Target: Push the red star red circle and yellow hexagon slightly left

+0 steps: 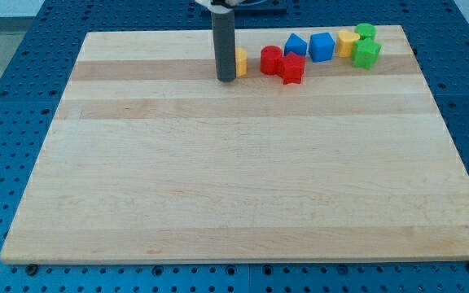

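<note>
Three task blocks sit far-center: yellow hexagon touching my tip on its right, red circle and red star further right. No jaws, just rod. Blue, blue, yellow, green blocks crowd right.

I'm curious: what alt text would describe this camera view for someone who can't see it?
A dark rod's tip rests on a wooden board, just left of a yellow block. Rightwards along the board's top edge sit two red blocks, two blue, another yellow and two green.
</note>
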